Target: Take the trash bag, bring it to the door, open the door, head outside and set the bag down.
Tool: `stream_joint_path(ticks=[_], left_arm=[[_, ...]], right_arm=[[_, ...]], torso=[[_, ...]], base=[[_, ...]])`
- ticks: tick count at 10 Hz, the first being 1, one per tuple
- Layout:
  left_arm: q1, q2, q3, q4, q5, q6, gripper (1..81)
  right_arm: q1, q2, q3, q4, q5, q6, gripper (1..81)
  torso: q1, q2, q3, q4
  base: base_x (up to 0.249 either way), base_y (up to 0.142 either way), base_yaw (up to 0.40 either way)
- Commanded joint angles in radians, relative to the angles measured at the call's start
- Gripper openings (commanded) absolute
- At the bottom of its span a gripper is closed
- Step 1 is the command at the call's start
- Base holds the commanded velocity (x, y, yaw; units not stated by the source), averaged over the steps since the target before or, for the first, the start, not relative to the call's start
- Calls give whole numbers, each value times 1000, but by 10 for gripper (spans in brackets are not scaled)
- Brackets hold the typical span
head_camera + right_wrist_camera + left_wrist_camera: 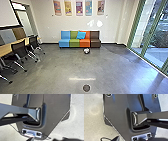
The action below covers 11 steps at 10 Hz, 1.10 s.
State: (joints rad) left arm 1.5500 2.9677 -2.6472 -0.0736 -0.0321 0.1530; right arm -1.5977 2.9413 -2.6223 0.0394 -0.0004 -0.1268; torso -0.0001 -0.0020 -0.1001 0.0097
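Trash bag's place: you cannot tell. Left gripper [132, 138], right gripper [48, 138]: open or closed, you cannot tell. You are facing a far blue-green-orange-brown block sofa [65, 43]; a black-and-white round object [86, 51] is resting near it; green-framed glass panels [155, 37] are standing right.

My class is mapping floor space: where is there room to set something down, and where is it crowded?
The widest stretch of grey floor lies between the black chairs and the glass wall, short of the colourful sofa; a smaller one lies between sofa and glass. Chairs crowd the table side; a ball-like object and a dark disc interrupt the middle.
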Motion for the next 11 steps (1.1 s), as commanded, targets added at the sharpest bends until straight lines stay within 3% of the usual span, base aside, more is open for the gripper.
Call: stream_joint_path(ticks=[1, 11], left_arm=[[-26, 7, 1, 8, 60, 2, 811], [-26, 10, 3, 8, 50, 3, 811]], right_arm=[[32, -6, 1, -9, -64, -4, 811], [26, 3, -2, -30, -64, -5, 811]], torso=[[0, 0, 0, 0], [1, 0, 0, 0]], base=[[89, 0, 0], [111, 0, 0]])
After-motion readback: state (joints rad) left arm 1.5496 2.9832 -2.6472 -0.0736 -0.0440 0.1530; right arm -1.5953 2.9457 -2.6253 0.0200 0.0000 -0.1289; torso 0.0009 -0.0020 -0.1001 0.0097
